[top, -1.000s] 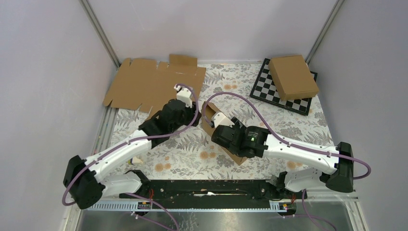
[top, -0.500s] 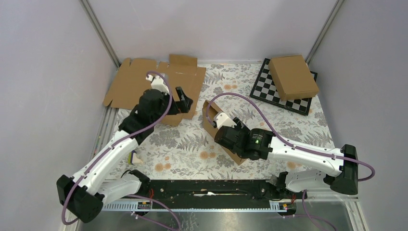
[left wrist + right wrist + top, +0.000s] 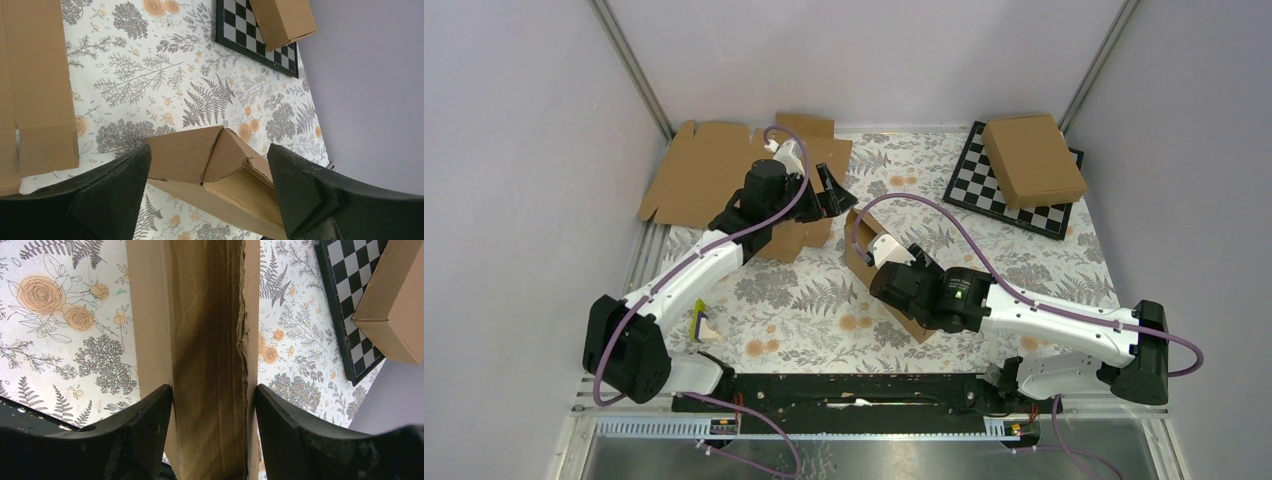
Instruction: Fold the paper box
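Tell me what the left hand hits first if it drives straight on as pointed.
Probably the paper box: its end lies dead ahead of the left hand, nothing between, though the gap is hard to judge.

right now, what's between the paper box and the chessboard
Bare floral tablecloth, per the left wrist view; the top view shows a purple cable arcing over it.

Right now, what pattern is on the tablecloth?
White with grey ferns and orange flowers; the tablecloth shows best in the left wrist view.
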`<state>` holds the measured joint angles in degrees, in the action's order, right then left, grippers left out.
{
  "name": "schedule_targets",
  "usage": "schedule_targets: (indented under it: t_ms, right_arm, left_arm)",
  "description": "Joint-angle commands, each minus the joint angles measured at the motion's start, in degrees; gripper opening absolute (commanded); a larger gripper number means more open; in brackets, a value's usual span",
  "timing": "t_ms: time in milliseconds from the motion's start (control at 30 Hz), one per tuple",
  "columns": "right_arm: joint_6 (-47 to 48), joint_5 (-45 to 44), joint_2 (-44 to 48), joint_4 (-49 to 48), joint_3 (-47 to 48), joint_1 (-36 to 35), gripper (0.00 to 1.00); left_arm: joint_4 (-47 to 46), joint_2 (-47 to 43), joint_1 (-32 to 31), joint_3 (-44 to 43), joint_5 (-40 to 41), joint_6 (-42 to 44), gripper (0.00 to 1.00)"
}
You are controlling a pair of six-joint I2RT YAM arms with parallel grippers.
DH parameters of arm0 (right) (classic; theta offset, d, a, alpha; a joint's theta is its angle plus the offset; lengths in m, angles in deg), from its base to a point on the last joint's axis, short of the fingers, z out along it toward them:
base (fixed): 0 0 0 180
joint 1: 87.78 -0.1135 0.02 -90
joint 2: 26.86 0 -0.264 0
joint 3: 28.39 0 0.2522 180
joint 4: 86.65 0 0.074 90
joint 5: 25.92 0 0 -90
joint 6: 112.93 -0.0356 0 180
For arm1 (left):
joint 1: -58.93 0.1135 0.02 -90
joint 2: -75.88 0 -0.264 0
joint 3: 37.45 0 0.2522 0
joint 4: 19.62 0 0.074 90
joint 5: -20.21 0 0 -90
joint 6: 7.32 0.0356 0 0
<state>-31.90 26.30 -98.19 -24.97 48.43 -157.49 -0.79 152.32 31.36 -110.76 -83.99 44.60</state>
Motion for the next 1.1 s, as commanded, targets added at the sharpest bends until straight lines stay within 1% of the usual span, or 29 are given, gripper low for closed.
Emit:
schedule_targets:
  t_ms: [0,167,267,367,400,467,533,633,700,867,1067]
  right_arm:
    - [-0.8,3.5,-1.2,0.9,-1.4,-0.1,0.65]
    - [-0.7,3.2,-1.2,0.9,-1.0,-0.1,0.65]
    - [-0.7,2.8,-1.3,0.9,-1.1,0.0,0.65]
    - [-0.7,2.8,-1.5,1.0,-1.2,0.0,0.66]
    - [-0.8,2.8,-1.5,0.9,-1.3,0.0,0.66]
    - [-0.9,3.0,-1.5,0.9,-1.5,0.0,0.71]
    - [-1.0,3.5,-1.5,1.0,-1.4,0.0,0.79]
    - [-1.3,5.4,-0.7,0.9,-0.4,-0.1,0.94]
    - [-1.6,6.1,0.7,0.6,0.4,0.0,0.99]
    - [-2.4,5.8,4.5,0.1,2.4,0.1,0.99]
    - [-5.0,6.8,8.3,3.5,7.1,0.5,1.0]
  left_arm:
    - [-4.8,0.9,0.3,0.0,-3.9,0.9,0.89]
    - [-4.1,0.7,0.7,5.1,-1.6,3.3,0.79]
    - [-6.2,-0.7,1.2,10.0,-1.8,3.1,0.7]
    - [-8.1,-1.6,1.2,13.6,-1.8,2.7,0.66]
    - [-8.5,-1.7,1.2,14.5,-1.7,2.6,0.65]
    - [-9.1,-1.6,1.2,15.9,-1.3,2.4,0.65]
    - [-9.8,-1.4,1.2,16.4,-1.5,2.3,0.64]
    - [-9.8,-1.1,1.2,16.2,-1.6,2.5,0.62]
    - [-9.5,-1.2,1.2,15.9,-1.5,2.7,0.62]
    - [-8.8,-1.7,1.2,15.8,-0.3,3.1,0.61]
    - [-8.7,-2.0,1.2,16.1,-0.1,3.2,0.61]
